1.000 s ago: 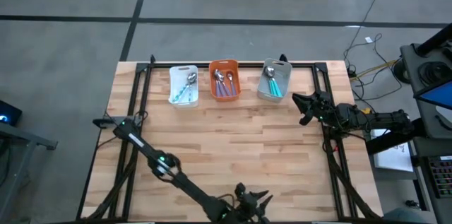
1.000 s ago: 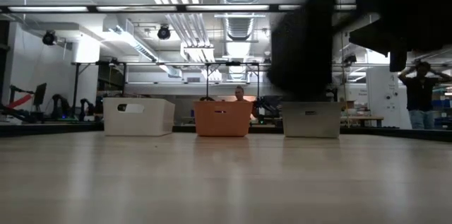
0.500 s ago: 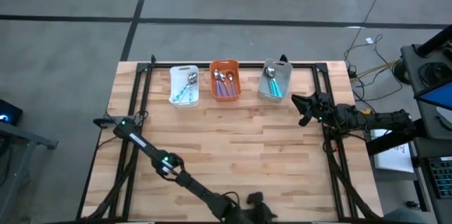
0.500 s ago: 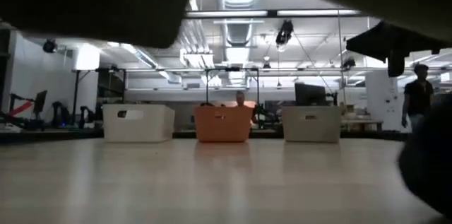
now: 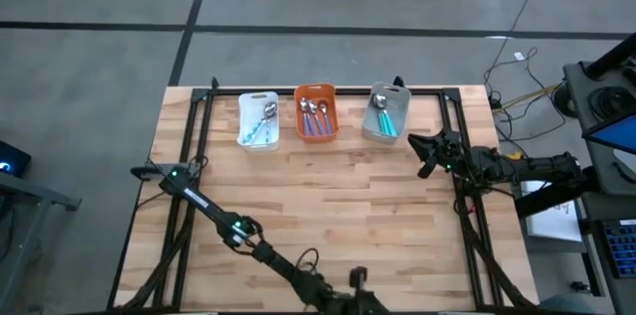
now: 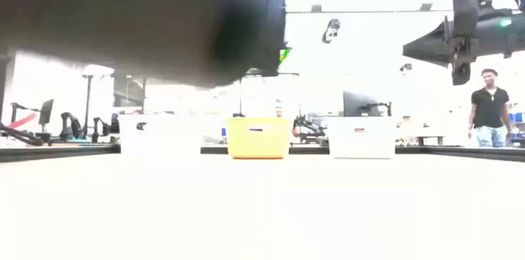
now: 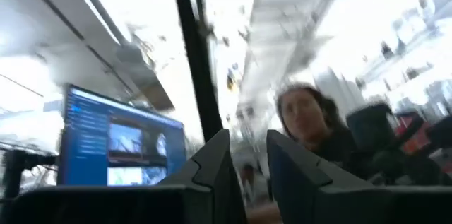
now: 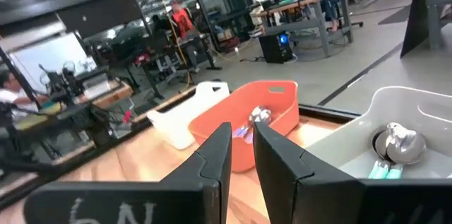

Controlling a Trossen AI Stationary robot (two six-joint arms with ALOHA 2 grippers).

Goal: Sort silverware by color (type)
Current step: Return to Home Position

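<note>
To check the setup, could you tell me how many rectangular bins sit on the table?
3, in a row along the far edge: white plastic bin left, orange bin middle, grey bin right.

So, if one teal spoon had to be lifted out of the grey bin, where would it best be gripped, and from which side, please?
By its handle, from straight above: the teal spoons lie along the grey bin, bowls at the far end, and the walls block a sideways approach. Fingers across the slim handle, probably an outer one, since they lie close together.
</note>
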